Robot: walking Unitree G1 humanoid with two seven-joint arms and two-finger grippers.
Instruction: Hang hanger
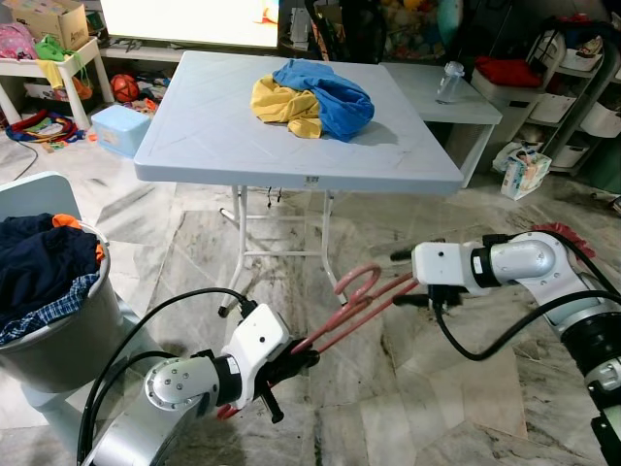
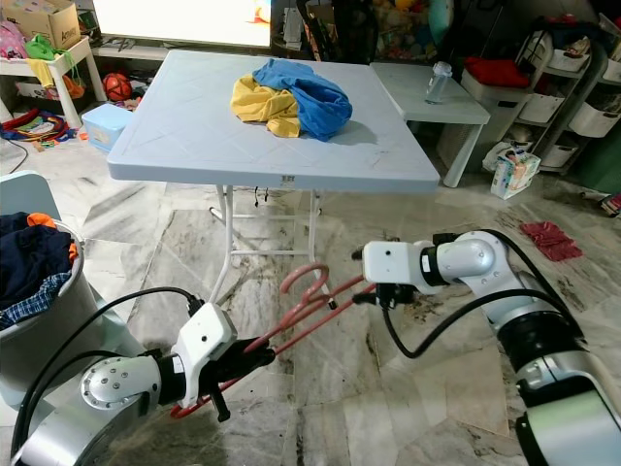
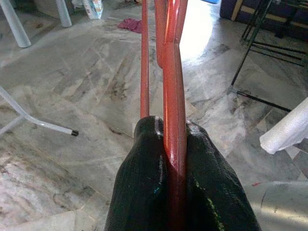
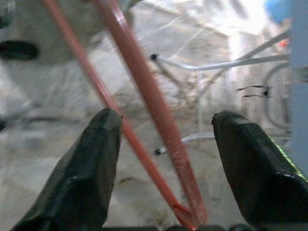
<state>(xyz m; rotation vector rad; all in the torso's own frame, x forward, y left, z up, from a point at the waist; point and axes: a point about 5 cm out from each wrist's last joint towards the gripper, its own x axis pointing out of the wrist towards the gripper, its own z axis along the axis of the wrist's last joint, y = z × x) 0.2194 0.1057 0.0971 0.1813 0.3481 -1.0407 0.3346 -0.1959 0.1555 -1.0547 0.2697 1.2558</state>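
- the left gripper [image 1: 291, 366], lowest and nearest in the head views, has its fingers [image 3: 144, 192] pinched tight on one end of the red hanger [image 1: 354, 306], which keeps the frame stiff and lifted off the marble floor [image 1: 408, 388].
- the hanger slants up and away from that grip toward the robot's right, its hook [image 1: 361, 280] curling upward near the middle, so it is in the air between both arms and not yet hung on anything.
- the right gripper [image 1: 412, 286] sits at the hanger's far end with its fingers [image 4: 91, 163] spread wide, the red bars passing between them without being squeezed; that reads as a position ready to take the hanger over, or just let go of it.
- at the robot's left, a grey laundry basket [image 1: 68, 340] holds dark blue clothing, a checked piece and a bit of orange.
- beyond the arms, the pale blue folding table [image 1: 194, 126] carries a bundle of yellow and blue clothes [image 1: 312, 97].
- farther right, a lower white table [image 1: 456, 102] bears a clear bottle [image 1: 449, 82].
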